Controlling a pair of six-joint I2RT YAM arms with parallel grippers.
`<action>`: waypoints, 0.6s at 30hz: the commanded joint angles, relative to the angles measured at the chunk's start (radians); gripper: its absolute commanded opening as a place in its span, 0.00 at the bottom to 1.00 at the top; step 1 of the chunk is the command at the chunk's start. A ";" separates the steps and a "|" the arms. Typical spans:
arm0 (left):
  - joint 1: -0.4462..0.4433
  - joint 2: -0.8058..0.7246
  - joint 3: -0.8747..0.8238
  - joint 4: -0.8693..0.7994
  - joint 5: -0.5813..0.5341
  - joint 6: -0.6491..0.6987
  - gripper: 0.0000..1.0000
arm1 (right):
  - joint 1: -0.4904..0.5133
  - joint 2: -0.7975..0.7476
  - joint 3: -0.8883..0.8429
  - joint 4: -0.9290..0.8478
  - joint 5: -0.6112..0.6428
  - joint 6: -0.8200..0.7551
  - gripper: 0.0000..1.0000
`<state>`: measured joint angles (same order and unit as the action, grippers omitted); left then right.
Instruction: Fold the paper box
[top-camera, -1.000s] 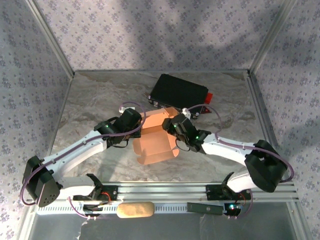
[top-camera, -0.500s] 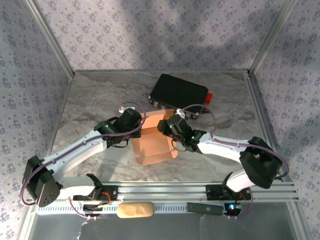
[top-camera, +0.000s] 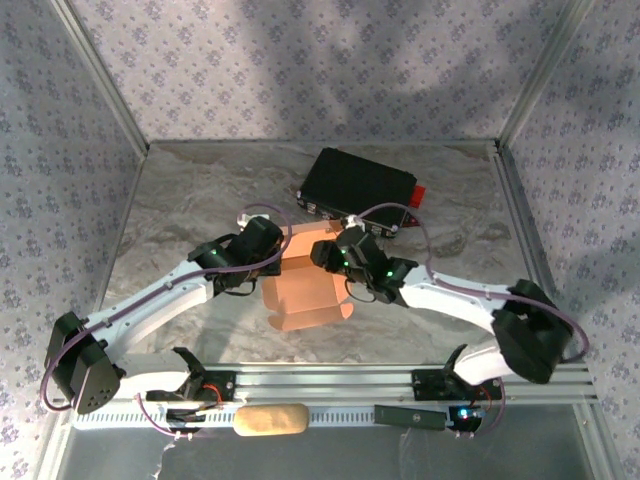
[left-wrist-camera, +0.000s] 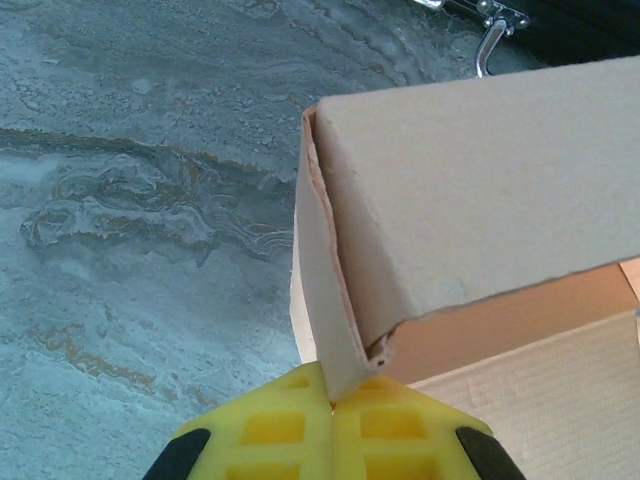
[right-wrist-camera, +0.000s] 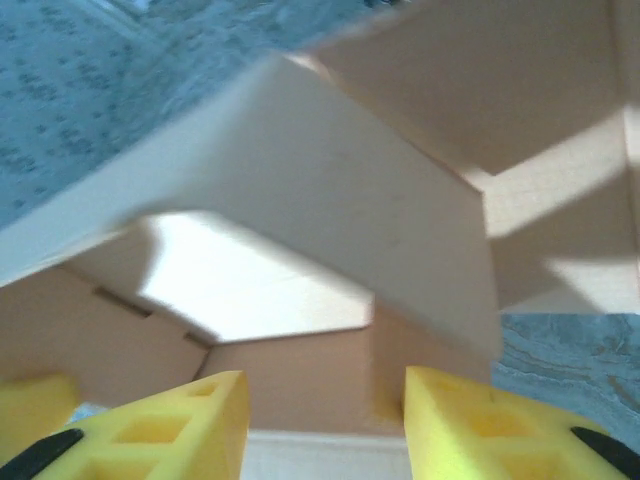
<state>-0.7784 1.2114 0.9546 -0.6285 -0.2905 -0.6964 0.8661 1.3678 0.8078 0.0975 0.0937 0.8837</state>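
Salmon-tan cardboard paper box (top-camera: 305, 292), half-folded, on marbled desk (top-camera: 200, 200): left tool (left-wrist-camera: 332, 408) clenched on its flap; right tool (right-wrist-camera: 322, 400) released, facing its interior.

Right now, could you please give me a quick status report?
Left claw shut on paper box wall. Right claw open at the box. Black case close behind.

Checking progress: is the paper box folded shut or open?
Open, partly folded: the paper box has raised walls, inside showing; left gripper pinches a flap.
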 joint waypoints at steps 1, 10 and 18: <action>0.031 -0.042 0.023 -0.018 0.016 0.026 0.00 | -0.047 -0.108 0.062 -0.077 -0.173 -0.203 0.48; 0.224 -0.139 -0.024 0.053 0.387 0.175 0.00 | -0.516 -0.367 -0.047 0.012 -0.763 -0.220 0.50; 0.374 -0.066 0.057 0.001 0.767 0.347 0.00 | -0.646 -0.212 0.019 0.084 -1.096 -0.247 0.38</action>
<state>-0.4465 1.1259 0.9623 -0.6178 0.2611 -0.4416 0.2226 1.1294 0.7937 0.1364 -0.8078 0.6605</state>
